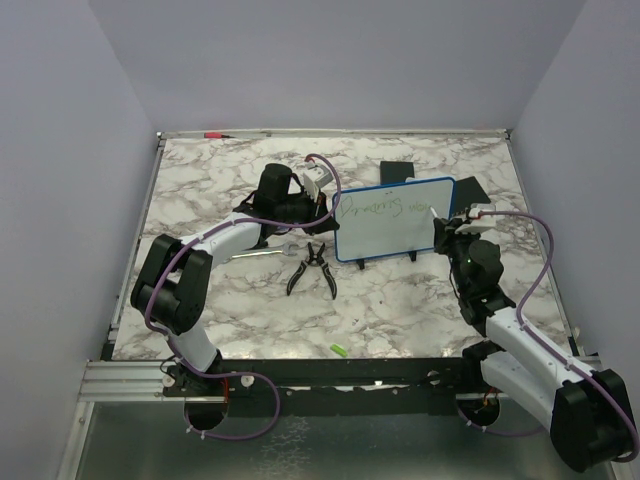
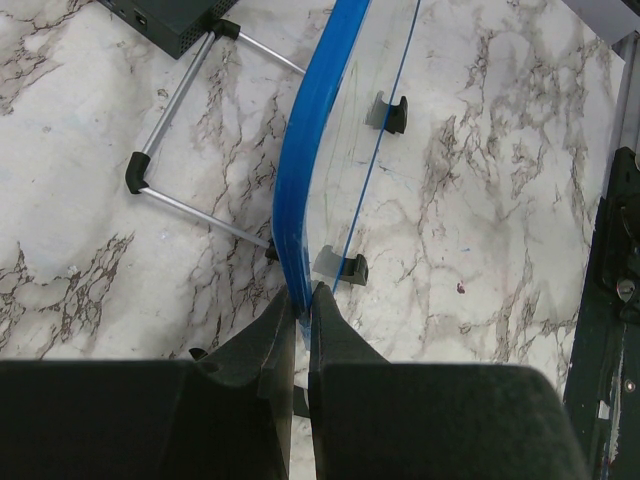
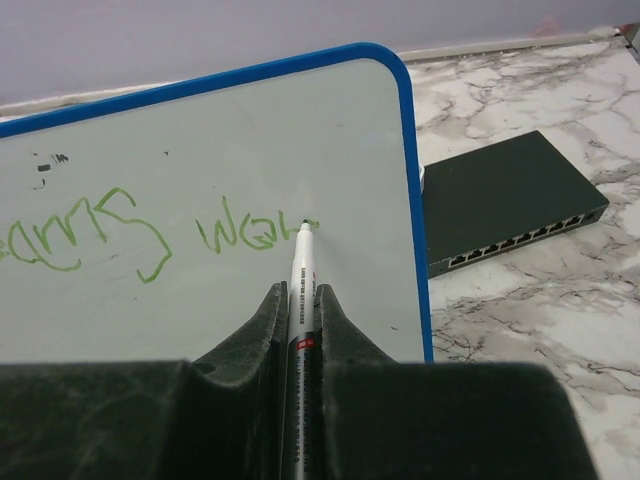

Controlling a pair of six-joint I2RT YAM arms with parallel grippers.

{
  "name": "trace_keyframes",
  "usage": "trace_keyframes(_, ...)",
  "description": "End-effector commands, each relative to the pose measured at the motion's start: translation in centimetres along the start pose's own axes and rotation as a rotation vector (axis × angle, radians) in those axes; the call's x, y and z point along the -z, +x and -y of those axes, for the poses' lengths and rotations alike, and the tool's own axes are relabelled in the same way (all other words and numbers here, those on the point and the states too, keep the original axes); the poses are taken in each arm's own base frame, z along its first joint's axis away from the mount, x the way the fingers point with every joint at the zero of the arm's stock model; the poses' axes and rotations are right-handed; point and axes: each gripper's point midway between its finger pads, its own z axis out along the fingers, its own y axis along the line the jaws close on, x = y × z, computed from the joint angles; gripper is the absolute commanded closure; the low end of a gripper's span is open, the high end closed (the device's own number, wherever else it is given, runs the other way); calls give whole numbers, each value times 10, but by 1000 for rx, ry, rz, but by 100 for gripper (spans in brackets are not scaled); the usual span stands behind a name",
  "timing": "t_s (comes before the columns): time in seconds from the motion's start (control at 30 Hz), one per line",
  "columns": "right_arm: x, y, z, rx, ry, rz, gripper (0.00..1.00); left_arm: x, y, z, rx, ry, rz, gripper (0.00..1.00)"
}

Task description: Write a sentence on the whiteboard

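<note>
marble-patterned table top (image 1: 230, 300) fills the top view. the whiteboard (image 1: 395, 235) stands upright right of centre and towards the far side, its blue frame tilted a little so the right end sits higher in the picture. the sentence (image 1: 385, 208) runs as thin green scrawl across the upper part of the board; the words are too small to read. the left gripper (image 1: 326, 203) is at the board's left edge and the right gripper (image 1: 441, 229) is at its right side, over the white face. black-handled pliers (image 1: 312, 270) lie just in front of the board's lower left corner, handles spread. two flat black boxes (image 1: 400, 170) sit just behind the board. a small green scrap (image 1: 338, 349) lies near the front edge.

from the left wrist, the left gripper (image 2: 303, 295) is closed onto the whiteboard (image 2: 310, 130), one finger on each side of the blue frame edge. two small black feet (image 2: 352, 268) show on the board's underside. a thin metal wire stand (image 2: 175, 200) with black corners rests on the marble beside it, running to a black box at the top.

from the right wrist, the right gripper (image 3: 298, 295) is clamped on a white marker (image 3: 300, 265), which points up and away from the camera. its tip meets the whiteboard (image 3: 250, 130) just right of the last green word of the sentence (image 3: 100, 235). a black network switch (image 3: 505, 200) lies on the table just past the board's right edge.
</note>
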Motion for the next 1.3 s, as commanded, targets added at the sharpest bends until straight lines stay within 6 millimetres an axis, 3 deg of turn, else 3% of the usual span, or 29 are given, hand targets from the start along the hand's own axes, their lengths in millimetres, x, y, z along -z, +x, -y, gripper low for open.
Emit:
trace_keyframes(0.0,-3,-17,-10,11,-53,43,99,-2,9,-1,-10,-24,-38,100)
trace_keyframes(0.5,-6,-14,18,-5,116,30,99,-1,9,-1,-10,-25,-37,100)
trace_keyframes(0.67,-6,-15,14,-4,93,35,99,-1,8,-1,-11,-24,-37,100)
trace_keyframes(0.93,9,-31,8,-12,35,115,99,-2,8,0,-12,-23,-37,100)
trace_keyframes(1.27,-2,-35,-1,8,1,108,99,-2,8,0,-11,-23,-37,100)
